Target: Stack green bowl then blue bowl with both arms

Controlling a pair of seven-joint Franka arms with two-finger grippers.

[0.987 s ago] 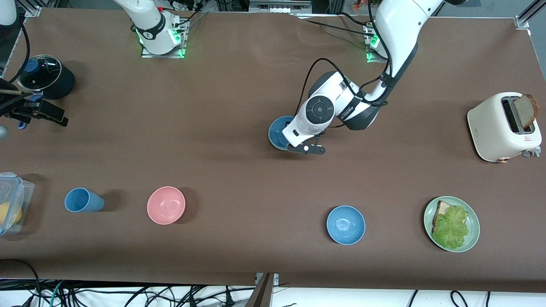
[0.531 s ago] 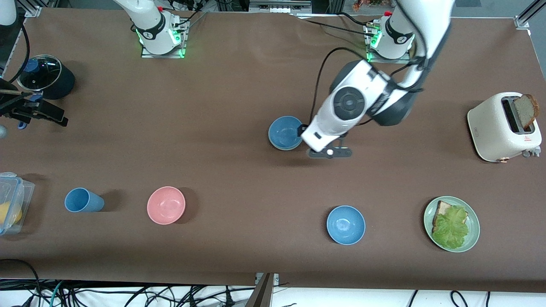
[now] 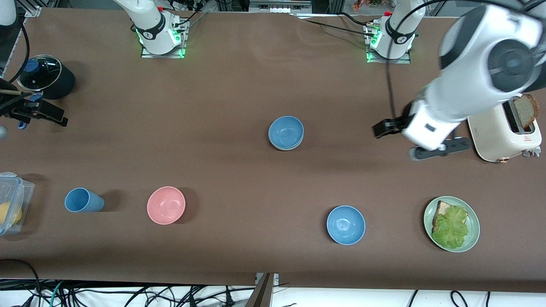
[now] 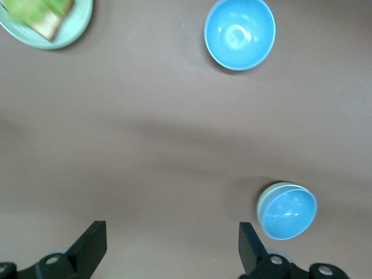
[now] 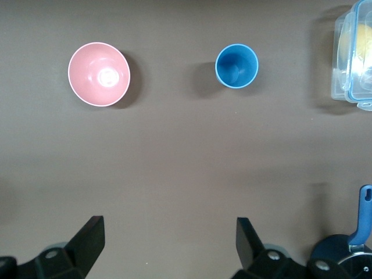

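Note:
A blue bowl (image 3: 286, 131) sits nested in the green bowl (image 3: 280, 147) at the middle of the table; only a thin pale green rim (image 4: 263, 200) shows round the blue bowl (image 4: 289, 213) in the left wrist view. My left gripper (image 3: 411, 140) is open and empty, up in the air over bare table beside the toaster, well apart from the stack. Its fingers also show in the left wrist view (image 4: 172, 244). My right gripper (image 3: 42, 114) waits at the right arm's end of the table, open and empty in the right wrist view (image 5: 168, 241).
A second blue bowl (image 3: 346, 224) and a green plate of bread and lettuce (image 3: 472, 238) lie nearer the front camera. A toaster (image 3: 495, 128) stands beside the left arm. Pink bowl (image 3: 166, 205), blue cup (image 3: 83, 200), clear container (image 3: 17, 187) and lidded pot (image 3: 45, 76) are at the right arm's end.
My left gripper has risen from the stacked bowls and swung toward the toaster, leaving the blue bowl in the green bowl. The right arm has not moved.

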